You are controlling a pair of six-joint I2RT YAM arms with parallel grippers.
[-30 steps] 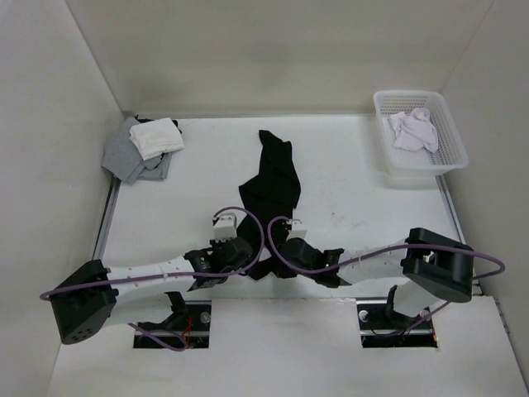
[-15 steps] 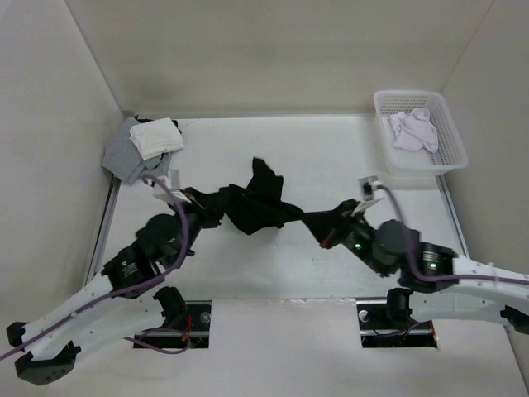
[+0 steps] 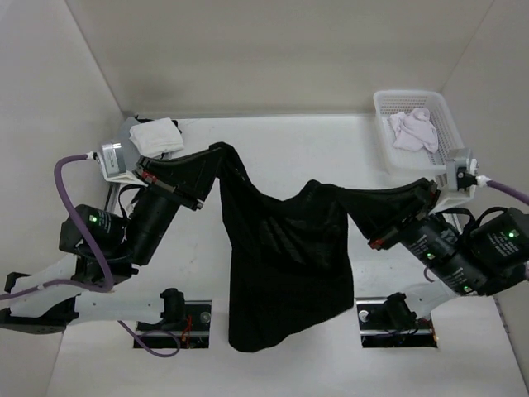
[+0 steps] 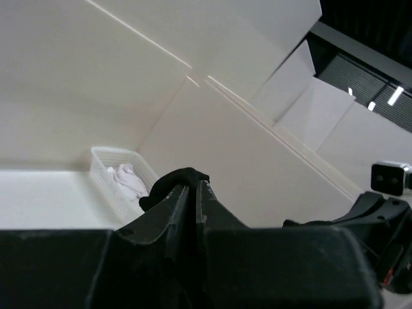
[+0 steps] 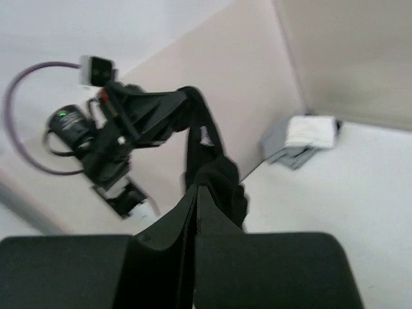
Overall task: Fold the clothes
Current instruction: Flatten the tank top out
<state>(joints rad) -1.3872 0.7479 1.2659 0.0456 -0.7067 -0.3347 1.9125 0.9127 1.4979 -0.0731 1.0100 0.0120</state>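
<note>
Top external, left end effector [image 3: 211,160] and right end effector [image 3: 427,193] clamped on black garment [image 3: 285,248], basket [image 3: 413,175] and folded cloths [image 3: 157,136] behind

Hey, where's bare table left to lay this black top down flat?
Bare table runs along the far side, between the folded cloths and the basket. The middle is hidden under the hanging black top; the left arm and right arm crowd both sides.
</note>
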